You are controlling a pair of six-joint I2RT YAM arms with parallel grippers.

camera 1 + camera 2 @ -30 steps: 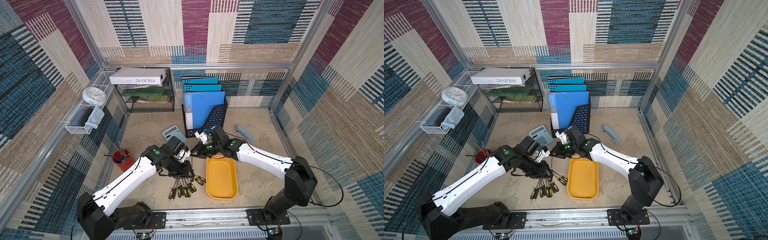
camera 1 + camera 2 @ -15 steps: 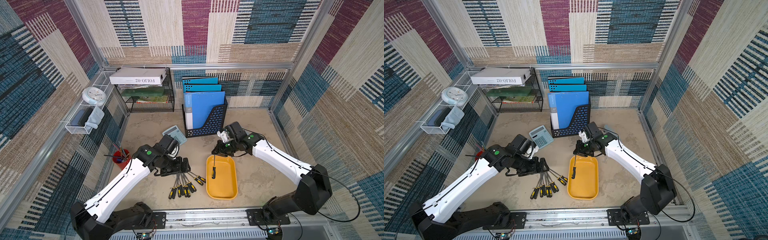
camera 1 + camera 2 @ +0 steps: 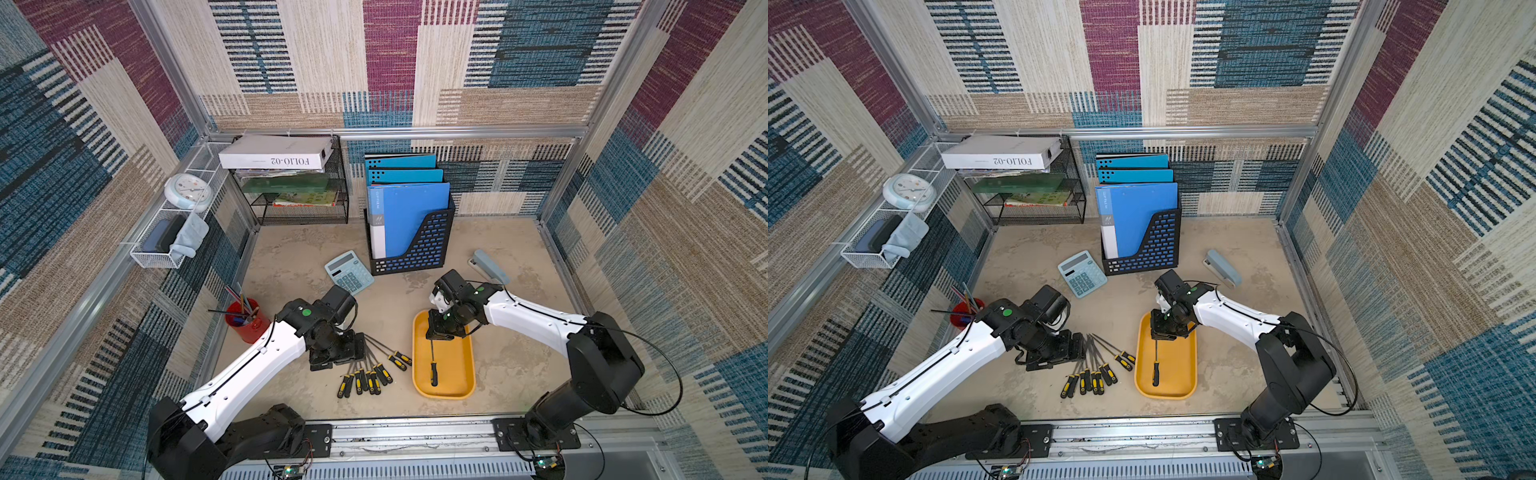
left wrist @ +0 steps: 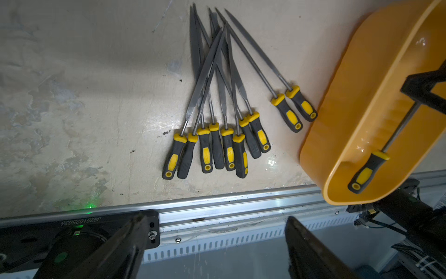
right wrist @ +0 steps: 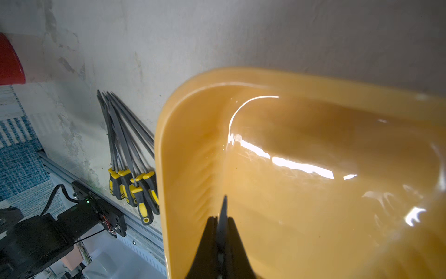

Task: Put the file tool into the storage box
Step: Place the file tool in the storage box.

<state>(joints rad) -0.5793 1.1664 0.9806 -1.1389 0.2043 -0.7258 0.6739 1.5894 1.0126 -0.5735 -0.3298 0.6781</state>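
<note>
Lower centre of both top views: my right gripper [image 3: 432, 337], jaws pinched tight on the bare metal tip of the file tool [image 3: 433, 365], holds it inside the storage box [image 3: 457, 365]. The file's long axis runs up and down the frame, in line with the box's long sides and nearer its left-hand wall. The metal tip points to the top of the frame, into my grip. The black-and-yellow handle points to the bottom edge, close to the box's end wall there. Whether the handle rests on the box floor or hangs just off it, I cannot tell. My right wrist view shows the thin blade of the file tool [image 5: 224, 207] nipped between the jaws.

The count: one file in the one box, and ten loose files [image 4: 217, 135] on the bench [image 3: 291, 266], just left of the box. Eight of them lie fanned in a heap with blades crossing; two lie side by side, apart from the heap and closest to the box. My left gripper [image 3: 360, 347], jaws spread wide and holding nothing, hovers over the heap's blade ends, left of centre.
</note>
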